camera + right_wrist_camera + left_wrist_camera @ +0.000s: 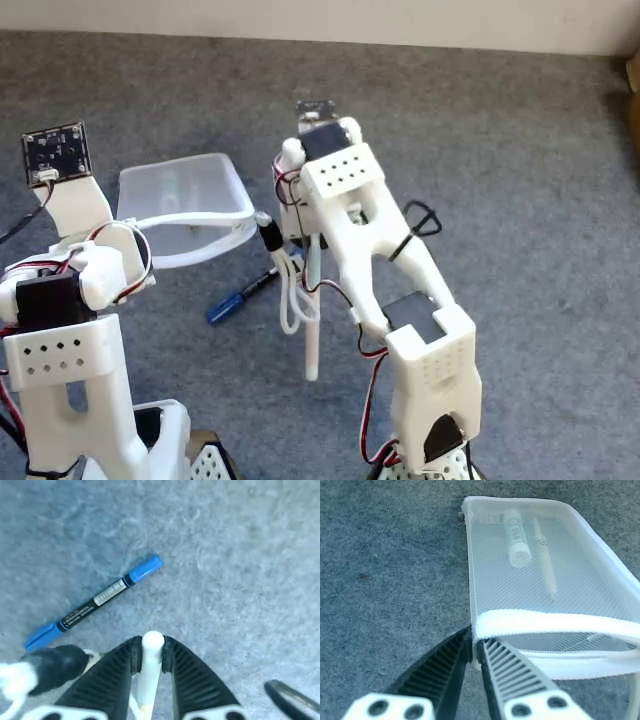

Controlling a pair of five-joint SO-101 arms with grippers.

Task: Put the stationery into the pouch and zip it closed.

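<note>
The pouch [535, 570] is pinched at its rim by the left hand [474, 639]. We see the right hand [151, 644] pinching a white pen [145, 685] near a blue marker [95, 602], label unreadable.

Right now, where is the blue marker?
In the high view the blue marker lies flat on the grey carpet, between the pouch and the white pen that the right gripper holds.
</note>
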